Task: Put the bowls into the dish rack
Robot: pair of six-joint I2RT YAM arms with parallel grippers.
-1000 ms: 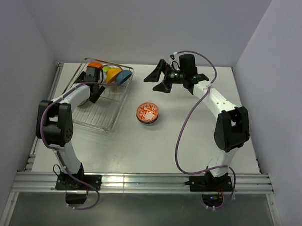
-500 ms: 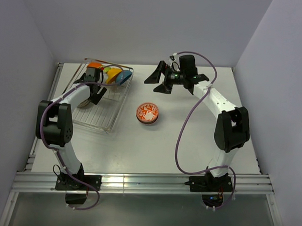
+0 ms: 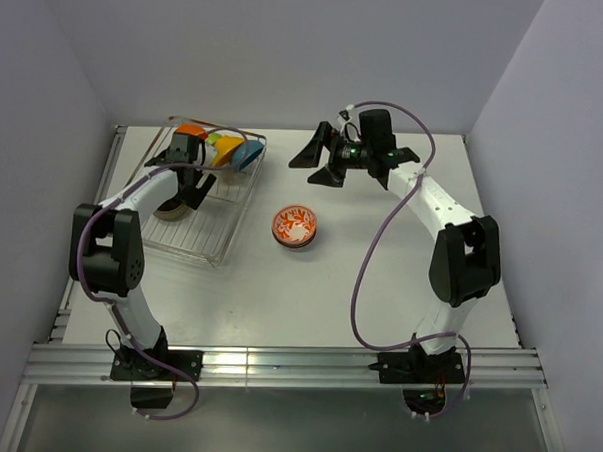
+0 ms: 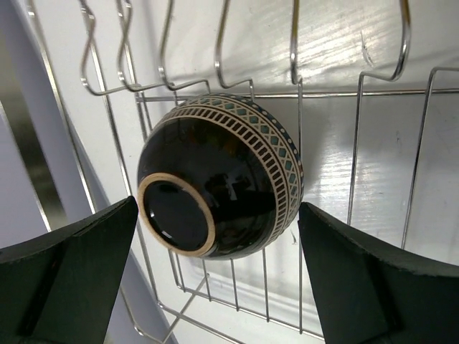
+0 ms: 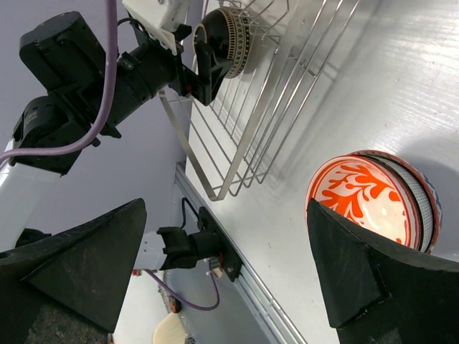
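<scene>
The silver wire dish rack (image 3: 209,227) sits at the table's left. An orange bowl (image 3: 191,131), a yellow-green bowl (image 3: 221,145) and a blue bowl (image 3: 246,156) stand on edge at its far end. A dark bowl with a patterned band (image 4: 222,175) lies on its side in the rack; it also shows in the top view (image 3: 172,208). My left gripper (image 4: 219,287) is open just behind it, jaws wide on either side and not touching. An orange-and-white patterned bowl (image 3: 294,227) stands on the table right of the rack. My right gripper (image 3: 317,164) is open and empty, above the table behind it.
The rack's near half (image 3: 186,239) holds only the dark bowl. In the right wrist view the rack's rim (image 5: 240,154) lies left of the orange bowl (image 5: 369,201), with the left arm (image 5: 93,86) over it. Walls close the table on three sides.
My left gripper has shifted slightly over the rack and the dark bowl now lies clear of its fingers. My right gripper has hardly moved.
</scene>
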